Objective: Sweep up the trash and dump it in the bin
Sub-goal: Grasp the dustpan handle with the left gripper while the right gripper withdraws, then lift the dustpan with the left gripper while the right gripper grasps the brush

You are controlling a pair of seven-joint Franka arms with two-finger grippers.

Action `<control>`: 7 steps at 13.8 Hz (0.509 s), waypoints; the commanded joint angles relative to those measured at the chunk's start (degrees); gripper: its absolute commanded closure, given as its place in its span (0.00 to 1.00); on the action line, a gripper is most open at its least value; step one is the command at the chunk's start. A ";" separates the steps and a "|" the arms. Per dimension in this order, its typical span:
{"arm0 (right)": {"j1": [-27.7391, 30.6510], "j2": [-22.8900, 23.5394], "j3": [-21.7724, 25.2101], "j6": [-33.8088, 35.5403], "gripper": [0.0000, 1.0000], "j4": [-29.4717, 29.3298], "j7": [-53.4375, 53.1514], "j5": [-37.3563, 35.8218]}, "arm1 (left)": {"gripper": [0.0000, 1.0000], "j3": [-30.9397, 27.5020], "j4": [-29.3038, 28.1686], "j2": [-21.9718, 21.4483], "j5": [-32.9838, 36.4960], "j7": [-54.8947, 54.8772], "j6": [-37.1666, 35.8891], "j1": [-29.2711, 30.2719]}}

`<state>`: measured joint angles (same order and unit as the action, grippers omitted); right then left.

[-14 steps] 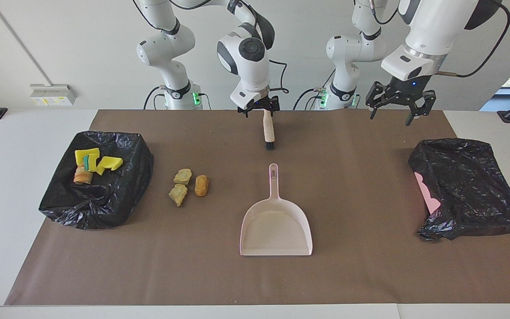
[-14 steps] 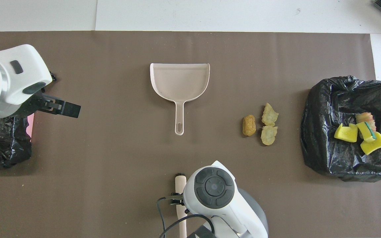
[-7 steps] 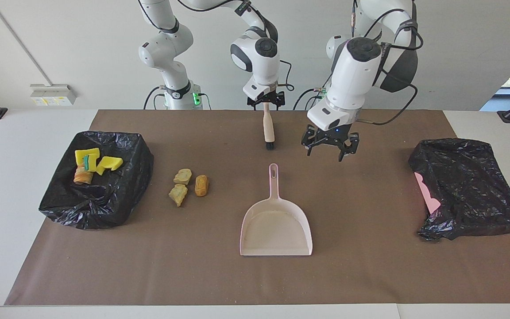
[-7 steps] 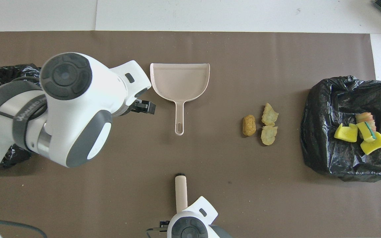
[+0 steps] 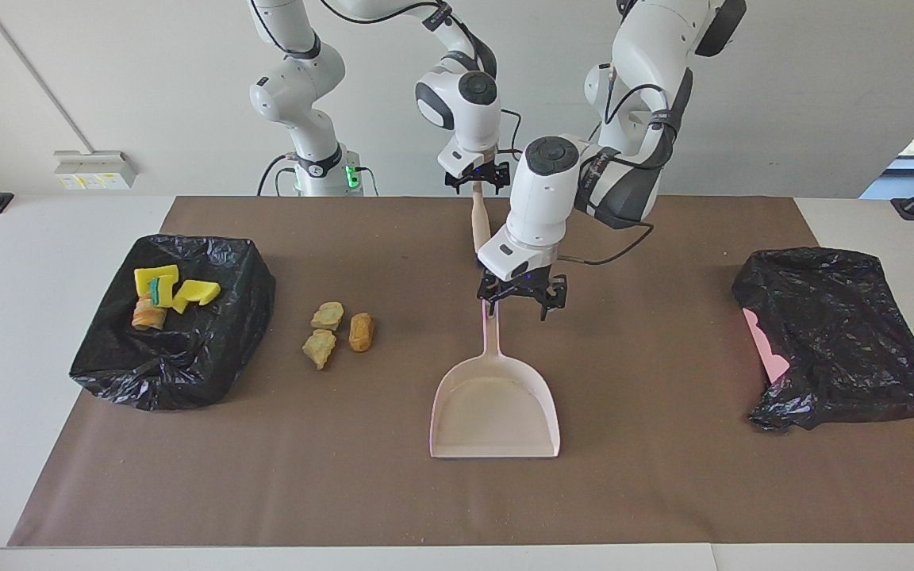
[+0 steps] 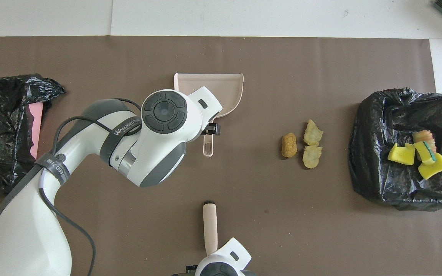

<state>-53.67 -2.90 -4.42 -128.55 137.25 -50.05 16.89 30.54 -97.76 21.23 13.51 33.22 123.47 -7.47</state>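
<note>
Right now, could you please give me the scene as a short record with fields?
left gripper: open, over the dustpan handle
right gripper: open, at the brush handle's top
bread lumps: three on the mat, between dustpan and bin
bin: holds yellow sponge pieces and a striped chunk

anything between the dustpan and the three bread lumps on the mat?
Nothing: bare brown mat between dustpan and bread lumps, clearest in the overhead view.
</note>
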 commanded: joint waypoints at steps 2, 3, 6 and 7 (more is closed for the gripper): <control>-0.30 -1.15 0.20 -1.61 0.96 1.45 -0.05 1.30 | 0.00 0.40 1.34 5.03 3.87 5.95 2.74 -1.04; -0.29 -1.06 0.20 -1.61 1.00 1.36 -0.66 1.30 | 0.00 0.49 1.86 7.05 8.33 10.33 3.87 -1.23; -0.12 -0.71 0.20 -1.79 1.00 1.09 -0.84 1.30 | 0.00 1.89 2.22 9.36 12.95 13.54 4.67 -1.23; 0.14 -0.53 0.28 -1.79 1.00 0.92 -0.15 1.30 | 0.00 1.98 2.22 9.36 12.95 13.54 4.76 -1.23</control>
<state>-53.65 -2.92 -4.30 -128.67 137.29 -50.11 16.91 32.36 -97.13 29.89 24.81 45.38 128.19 -8.33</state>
